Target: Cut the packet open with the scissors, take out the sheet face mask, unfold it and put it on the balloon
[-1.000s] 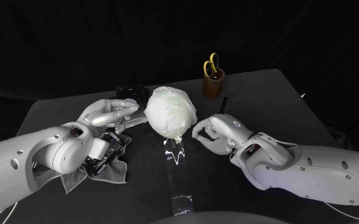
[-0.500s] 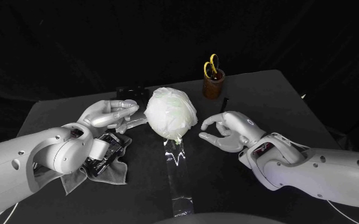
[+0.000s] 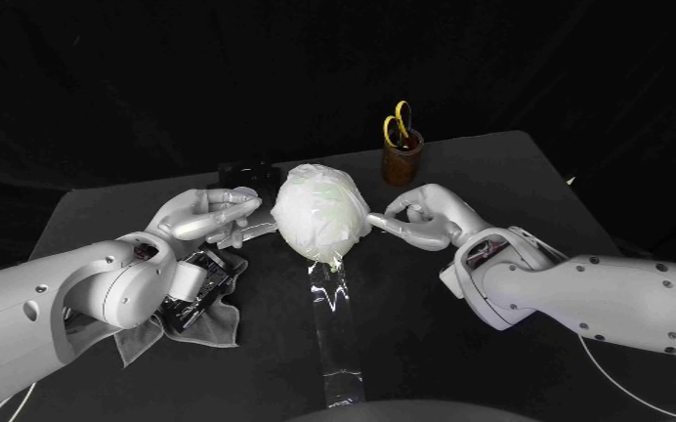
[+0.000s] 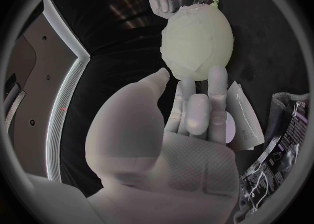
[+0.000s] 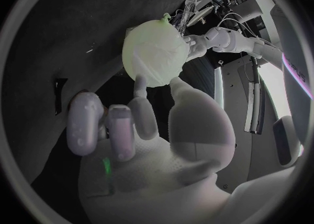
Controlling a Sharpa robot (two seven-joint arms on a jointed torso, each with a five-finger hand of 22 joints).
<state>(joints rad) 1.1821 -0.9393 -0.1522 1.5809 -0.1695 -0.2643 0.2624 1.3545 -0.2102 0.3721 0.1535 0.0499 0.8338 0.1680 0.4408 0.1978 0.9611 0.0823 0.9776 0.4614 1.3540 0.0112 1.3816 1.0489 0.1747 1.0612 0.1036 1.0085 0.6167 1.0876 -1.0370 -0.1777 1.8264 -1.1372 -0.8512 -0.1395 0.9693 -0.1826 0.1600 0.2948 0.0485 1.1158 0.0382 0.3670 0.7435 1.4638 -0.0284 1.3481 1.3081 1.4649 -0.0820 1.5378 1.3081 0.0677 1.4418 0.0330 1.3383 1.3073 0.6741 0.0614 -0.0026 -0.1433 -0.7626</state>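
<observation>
The balloon (image 3: 321,212) stands upright at mid-table with the white sheet mask (image 3: 313,197) draped over it. My left hand (image 3: 211,215) lies by its left side, fingers stretched toward it and holding nothing. My right hand (image 3: 423,212) is at its right side, with a fingertip and the thumb touching the mask. In the right wrist view those two tips sit apart on the balloon (image 5: 154,51) in front of the right hand (image 5: 144,130). The left wrist view has the balloon (image 4: 196,41) just beyond the left hand (image 4: 186,130). The scissors (image 3: 401,124) stand in a brown holder (image 3: 403,160).
The cut packet (image 3: 197,285) lies crumpled under my left forearm, with a pale strip (image 4: 243,114) beside it. A clear glossy strip (image 3: 332,324) runs from the balloon's base toward the table's near edge. A small dark object (image 3: 242,170) sits behind the left hand.
My right hand has reached left until its fingertips meet the balloon's right side. The left hand and the balloon have stayed put.
</observation>
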